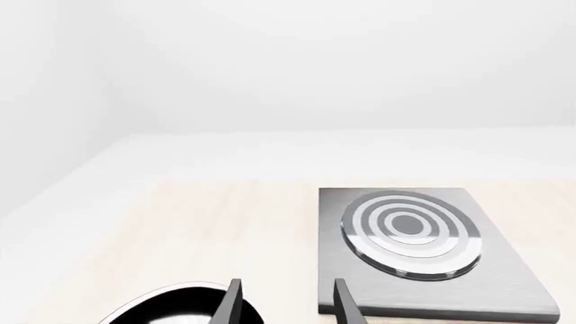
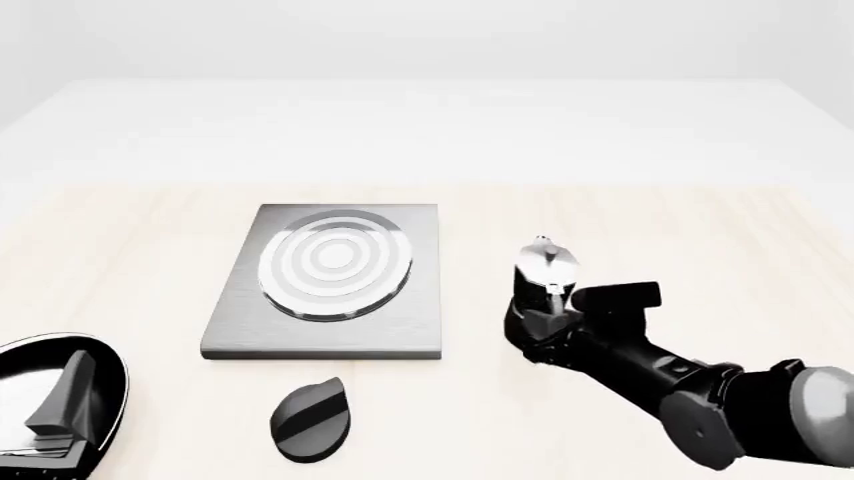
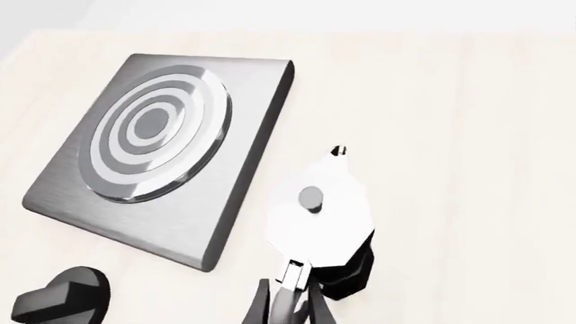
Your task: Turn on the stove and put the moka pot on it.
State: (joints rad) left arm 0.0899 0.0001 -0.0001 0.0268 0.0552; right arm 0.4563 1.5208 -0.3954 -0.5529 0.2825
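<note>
The stove [image 2: 327, 285] lies flat on the pale wooden bench [image 2: 641, 215], a grey square plate with silver burner rings [image 2: 335, 262] set toward its far half. Its black oval knob [image 2: 312, 420] sits apart on the bench, just in front of the plate's near edge, and nothing touches it.

The pot [image 2: 543, 290] stands upright on the bench to the right of the stove, near it but clear of its edge. Its silver top with the small lid knob faces up, and its black base rests on the wood. In the right wrist view the pot [image 3: 322, 214] shows from above, beside the stove [image 3: 162, 148], with the knob [image 3: 59, 297] at the picture's corner.

The right gripper [image 2: 541, 318] is at the pot's near side, at the handle. Its jaws are narrow, closed in around the handle, as the right wrist view shows [image 3: 290, 307]. The right arm [image 2: 694, 385] reaches in from the lower right.

The left gripper [image 2: 60, 400] hangs at the lower left over a black round pan [image 2: 54, 395]. In the left wrist view its jaws [image 1: 286, 304] stand apart with nothing between them, the pan [image 1: 171, 307] below and the stove [image 1: 423, 250] ahead.
</note>
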